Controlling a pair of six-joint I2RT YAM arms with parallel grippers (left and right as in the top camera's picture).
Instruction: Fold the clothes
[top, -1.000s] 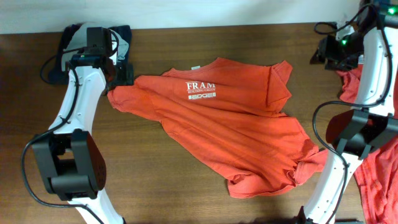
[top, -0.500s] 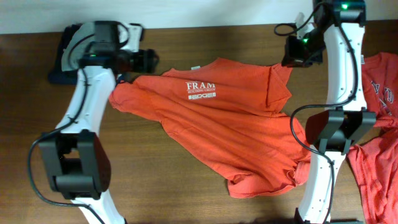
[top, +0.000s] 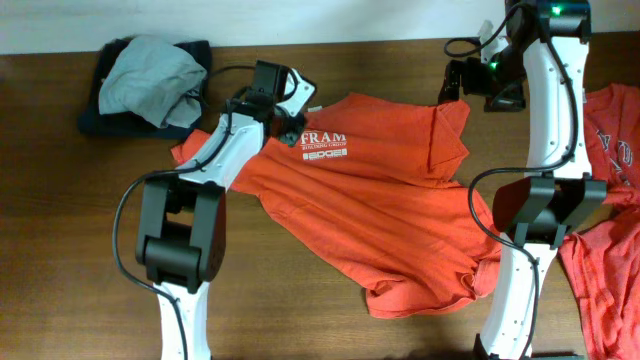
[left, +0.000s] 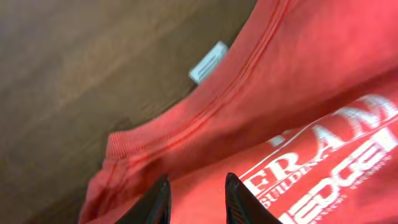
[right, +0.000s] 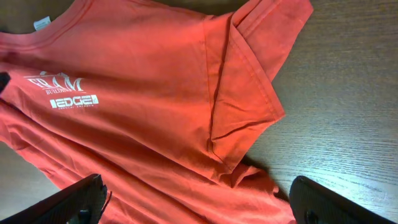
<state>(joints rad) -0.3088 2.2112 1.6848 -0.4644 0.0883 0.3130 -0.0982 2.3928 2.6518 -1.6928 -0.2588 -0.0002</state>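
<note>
Left claw (left: 196, 190) shifted to chest logo (top: 323, 146), two T-shirts (top: 400, 200)

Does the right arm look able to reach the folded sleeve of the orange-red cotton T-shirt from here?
Probably yes: the right pincer hangs wide open just above the folded sleeve, and nothing lies over that sleeve.

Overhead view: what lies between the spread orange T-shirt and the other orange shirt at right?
The right arm stands between the spread T-shirt and the other shirt; the overhead view shows it.

Wooden table (top: 60, 200) with spread orange-red T-shirt (top: 380, 200), second T-shirt (top: 615, 120), grey-navy heap (top: 150, 80)
</note>
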